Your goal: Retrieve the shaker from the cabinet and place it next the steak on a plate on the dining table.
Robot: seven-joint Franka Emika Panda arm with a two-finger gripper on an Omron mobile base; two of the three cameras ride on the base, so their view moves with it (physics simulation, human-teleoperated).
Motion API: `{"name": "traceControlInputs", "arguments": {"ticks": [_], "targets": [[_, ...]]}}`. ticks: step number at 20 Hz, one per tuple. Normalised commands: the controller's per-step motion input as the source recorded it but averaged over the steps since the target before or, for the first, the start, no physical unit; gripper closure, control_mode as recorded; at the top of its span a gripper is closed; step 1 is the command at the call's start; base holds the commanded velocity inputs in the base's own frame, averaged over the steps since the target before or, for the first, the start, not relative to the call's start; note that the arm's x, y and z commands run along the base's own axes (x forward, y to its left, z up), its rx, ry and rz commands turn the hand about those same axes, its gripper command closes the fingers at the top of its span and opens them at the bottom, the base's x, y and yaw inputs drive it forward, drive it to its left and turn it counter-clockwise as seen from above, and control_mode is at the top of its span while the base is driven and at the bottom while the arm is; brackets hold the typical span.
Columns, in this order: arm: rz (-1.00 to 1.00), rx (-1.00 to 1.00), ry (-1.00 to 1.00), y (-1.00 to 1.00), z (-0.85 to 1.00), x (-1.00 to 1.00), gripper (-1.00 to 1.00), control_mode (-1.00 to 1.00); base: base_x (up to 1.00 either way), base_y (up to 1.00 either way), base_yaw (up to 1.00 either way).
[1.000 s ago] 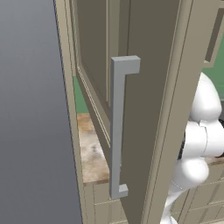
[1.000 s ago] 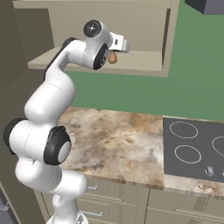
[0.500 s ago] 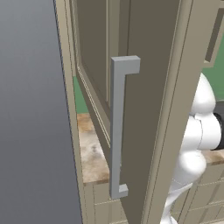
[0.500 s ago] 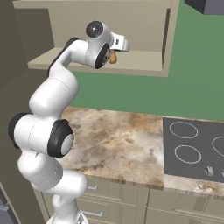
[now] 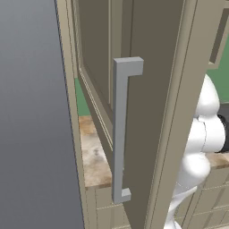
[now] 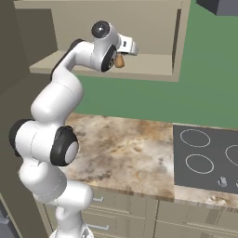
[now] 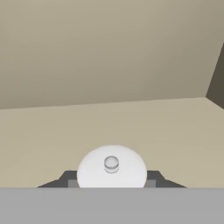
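Gripper: you've got the gripper [image 7: 112, 183] reaching into the open cabinet [image 6: 153, 69]. In the hand view both dark finger tips [image 7: 65, 178] sit right up against the sides of the shaker's white cap, one on each side, so it looks clamped on the shaker. I can't see any gap between tips and cap.

Shaker: in your right base view the shaker [image 6: 119, 61] is that little orange-brown blob poking out just under the hand, down at the cabinet shelf near its front edge. In the hand view you're looking straight at its flat white-grey cap with a small round knob in the middle. Whether it's lifted off the shelf or sitting on it, can't tell from here.

Cabinet: beige inside, shelf floor and back wall both plain in the hand view, with a darker side wall off to the right.

Cabinet door: in your left base view the cabinet door [image 5: 170, 112] is swung open toward the camera and covers most of the middle. The long grey square bar handle [image 5: 120, 129] runs upright down its face.

Arm: white arm [image 6: 56, 139] rises from lower left of the right base view, bends up and over to the shelf.

Counter: marbled brown-beige counter [image 6: 125, 153] below the cabinet, green wall behind it.

Cooktop: dark cooktop [image 6: 204, 158] with ring outlines to the right on that counter, well apart from the arm.

Grey unit: tall flat grey panel [image 5: 31, 134] on the left of your left base view, just beside the door frame.
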Motion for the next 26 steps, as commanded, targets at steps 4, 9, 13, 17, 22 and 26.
{"name": "traceControlInputs", "arguments": {"ticks": [4, 9, 13, 17, 22, 26], "targets": [[0.0, 0.0, 0.02, -0.03, -0.03, -0.31, 1.0, -1.0, 0.0, 0.0, 0.0], [0.0, 0.0, -0.03, -0.28, 0.0, -0.93, 1.0, -1.0, 0.0, 0.0, 0.0], [0.0, 0.0, -0.08, -0.29, 0.0, -1.0, 1.0, -1.0, 0.0, 0.0, 0.0], [0.0, 0.0, -0.08, -0.26, 0.0, -1.0, 1.0, -1.0, 0.0, 0.0, 0.0], [0.0, 0.0, -0.06, -0.07, -0.04, -1.0, 1.0, -1.0, 0.0, 0.0, 0.0], [0.0, -0.02, -0.01, 0.0, -0.12, -1.0, 1.0, -1.0, 0.0, 0.0, 0.0]]}}
